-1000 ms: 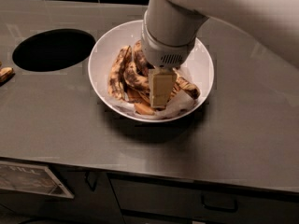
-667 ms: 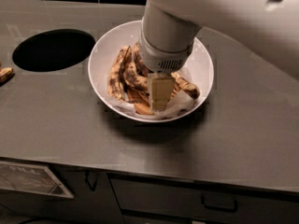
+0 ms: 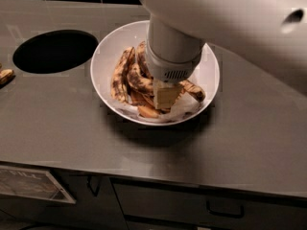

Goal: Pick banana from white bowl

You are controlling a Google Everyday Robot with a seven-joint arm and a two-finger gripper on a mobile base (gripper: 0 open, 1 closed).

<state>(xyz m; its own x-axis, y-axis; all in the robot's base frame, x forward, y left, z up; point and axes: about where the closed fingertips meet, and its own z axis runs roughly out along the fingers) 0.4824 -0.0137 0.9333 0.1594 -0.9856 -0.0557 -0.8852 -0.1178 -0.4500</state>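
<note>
Gripper (image 3: 167, 96): positioned low inside white bowl (image 3: 108, 56).
Banana (image 3: 136, 79): found just beside gripper, toward countertop hole (image 3: 55, 51); long axis curved under it.
Grip: state cannot be told.

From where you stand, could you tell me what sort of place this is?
Likely a kitchen: steel counter with a round hole, drawers below; the pincer is down in the bowl.

Blotchy curved banana (image 3: 135, 78) in white bowl (image 3: 103, 61), on crumpled paper; end effector (image 3: 166, 97) low at bowl ctr, just beside it.
</note>
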